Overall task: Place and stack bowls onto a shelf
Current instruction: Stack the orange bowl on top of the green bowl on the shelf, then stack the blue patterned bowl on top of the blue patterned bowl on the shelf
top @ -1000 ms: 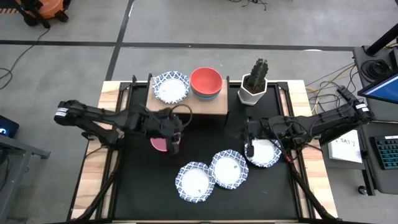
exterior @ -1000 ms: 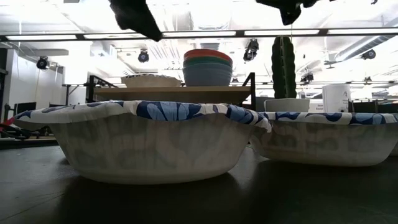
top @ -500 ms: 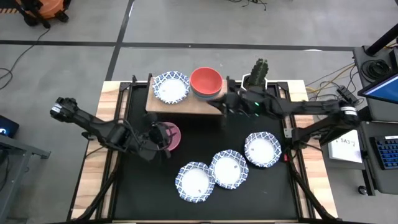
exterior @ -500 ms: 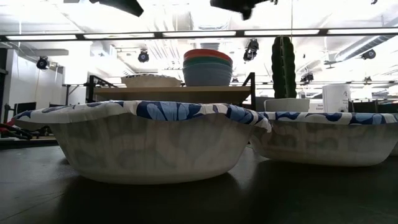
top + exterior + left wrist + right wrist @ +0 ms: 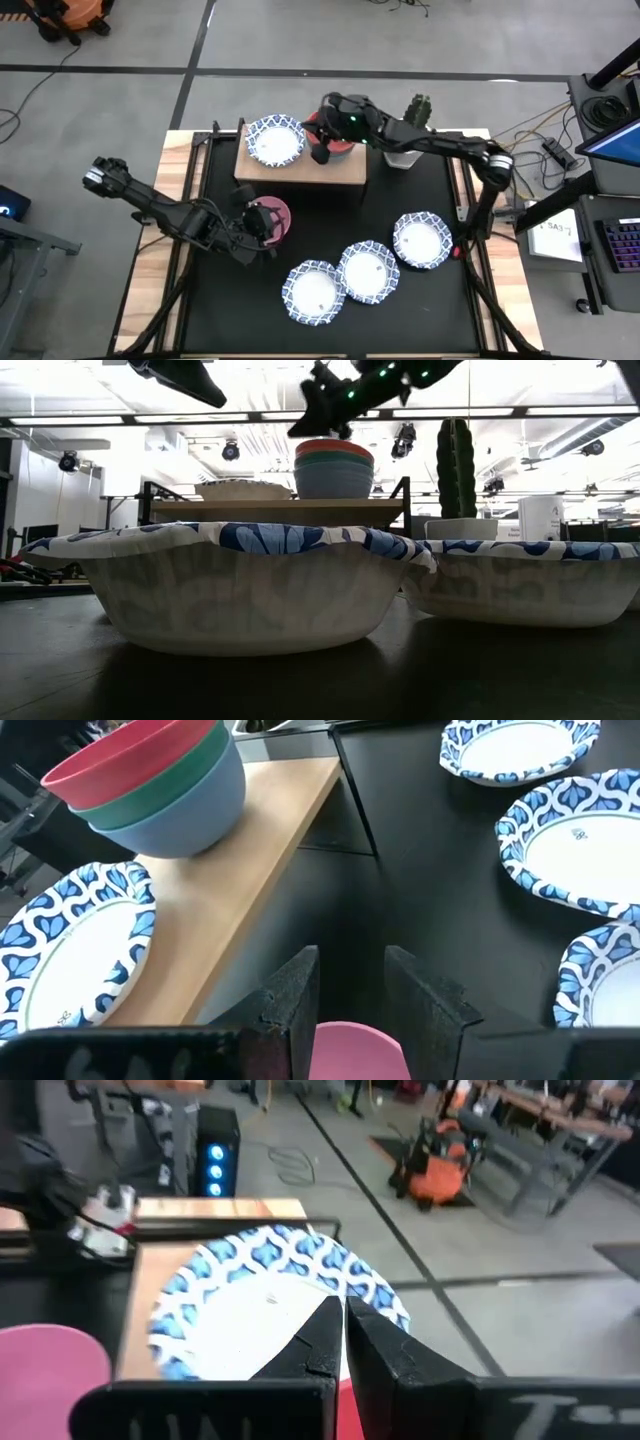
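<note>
Three plain bowls (image 5: 331,133) sit nested on the shelf (image 5: 300,165) – red on top – beside one patterned bowl (image 5: 274,140); right gripper (image 5: 321,153) hovers there clenched, empty. Left gripper (image 5: 262,222) is open at the pink bowl's (image 5: 274,216) rim, likely to carry it up – three patterned bowls (image 5: 368,270) wait on the table

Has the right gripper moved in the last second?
Yes. The right gripper left the patterned bowl and now hangs over the shelf.
</note>
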Motion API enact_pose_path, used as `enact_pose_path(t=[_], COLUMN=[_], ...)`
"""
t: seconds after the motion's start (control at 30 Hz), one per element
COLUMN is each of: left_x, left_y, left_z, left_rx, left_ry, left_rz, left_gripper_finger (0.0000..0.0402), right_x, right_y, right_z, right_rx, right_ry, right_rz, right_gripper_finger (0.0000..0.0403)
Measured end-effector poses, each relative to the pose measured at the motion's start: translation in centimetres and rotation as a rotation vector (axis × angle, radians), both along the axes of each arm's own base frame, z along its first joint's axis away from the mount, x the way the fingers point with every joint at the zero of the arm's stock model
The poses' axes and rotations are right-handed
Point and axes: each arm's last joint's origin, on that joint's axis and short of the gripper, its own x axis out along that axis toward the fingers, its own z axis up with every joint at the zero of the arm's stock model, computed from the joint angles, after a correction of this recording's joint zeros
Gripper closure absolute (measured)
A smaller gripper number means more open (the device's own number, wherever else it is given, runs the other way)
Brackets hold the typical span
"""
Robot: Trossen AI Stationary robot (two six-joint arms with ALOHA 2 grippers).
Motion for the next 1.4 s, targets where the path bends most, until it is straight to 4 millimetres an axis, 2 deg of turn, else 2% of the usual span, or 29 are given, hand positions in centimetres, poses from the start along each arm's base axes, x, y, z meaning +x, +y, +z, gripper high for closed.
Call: enact_pose_path(t=[0.17, 0.4, 0.5, 0.63, 0.8, 0.97, 1.2, 1.4], left_x=[0.0, 0.0, 0.0, 0.0, 0.0, -0.1, -0.2, 0.1], left_y=[-0.1, -0.1, -0.1, -0.1, -0.2, -0.5, -0.7, -0.9], left_z=[0.0, 0.0, 0.0, 0.0, -0.1, -0.4, -1.1, -0.9], left_rx=[-0.009, -0.012, -0.017, -0.03, -0.098, -0.258, -0.372, -0.397], left_ry=[-0.006, -0.009, -0.013, -0.022, -0.029, -0.005, 0.034, -0.011], left_rz=[0.004, 0.004, 0.007, 0.017, 0.024, -0.005, -0.028, -0.035], left_gripper_finger=[0.0302, 0.0302, 0.0302, 0.0302, 0.0302, 0.0302, 0.0302, 0.0302], right_x=[0.7, 0.8, 0.3, -1.1, -3.4, -5.7, -10.4, -13.9], right_y=[-1.8, -1.9, -1.7, -0.8, 2.4, 7.4, 13.8, 17.2], right_z=[-1.3, -1.6, -0.9, 1.0, 2.3, 1.9, -1.6, -5.1], right_rx=[0.049, 0.057, 0.056, 0.065, 0.107, 0.123, 0.163, 0.224], right_ry=[0.067, 0.08, 0.076, 0.068, 0.13, 0.18, 0.234, 0.176], right_rz=[-0.032, -0.028, -0.029, -0.027, 0.013, 0.122, 0.27, 0.36], right_gripper_finger=[0.0394, 0.0394, 0.0394, 0.0394, 0.0394, 0.0394, 0.0394, 0.0394])
